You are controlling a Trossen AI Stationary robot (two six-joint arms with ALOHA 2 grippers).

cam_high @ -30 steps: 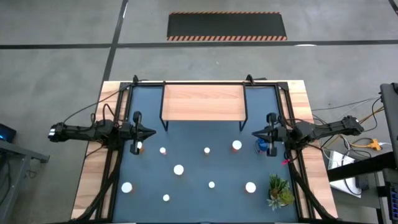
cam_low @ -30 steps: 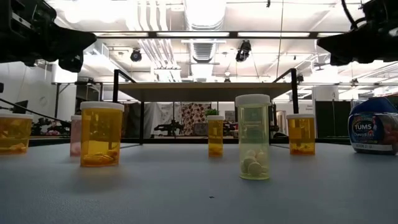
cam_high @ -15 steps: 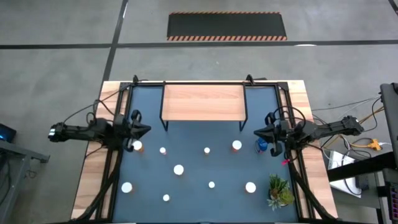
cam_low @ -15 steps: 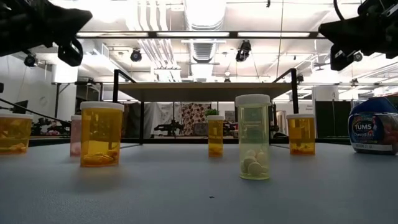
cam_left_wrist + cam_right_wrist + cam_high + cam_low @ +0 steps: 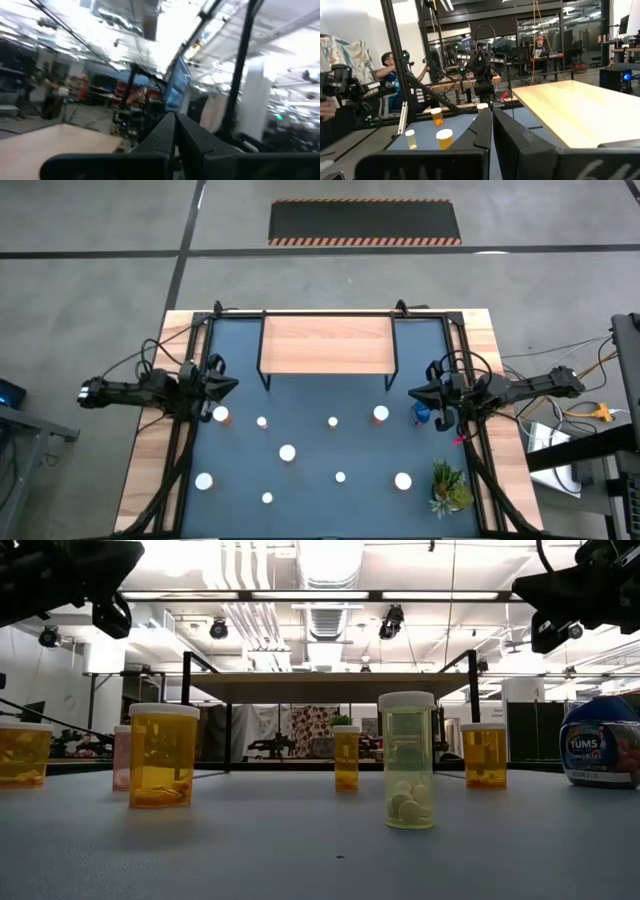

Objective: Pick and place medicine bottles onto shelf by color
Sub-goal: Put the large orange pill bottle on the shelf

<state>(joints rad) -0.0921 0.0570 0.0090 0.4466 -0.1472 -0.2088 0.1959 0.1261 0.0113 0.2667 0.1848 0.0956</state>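
Observation:
Several white-capped medicine bottles stand upright on their bases on the dark blue mat. In the low view there are orange ones, a pale one and a blue bottle. The blue bottle stands just below my right gripper. The wooden shelf stands on black legs at the far side. My left gripper hovers shut above a white-capped bottle. Both grippers, left and right, are shut, hold nothing and point toward the table's middle.
A small green plant stands at the mat's near right corner. A black frame runs along the mat's sides. Open mat lies between the bottles and the shelf's legs. People show in the room beyond the table.
Both grippers have turned about their wrists while staying shut. My left gripper has drawn back a little toward the table's left and far edges and has risen in the low view. No bottle has moved.

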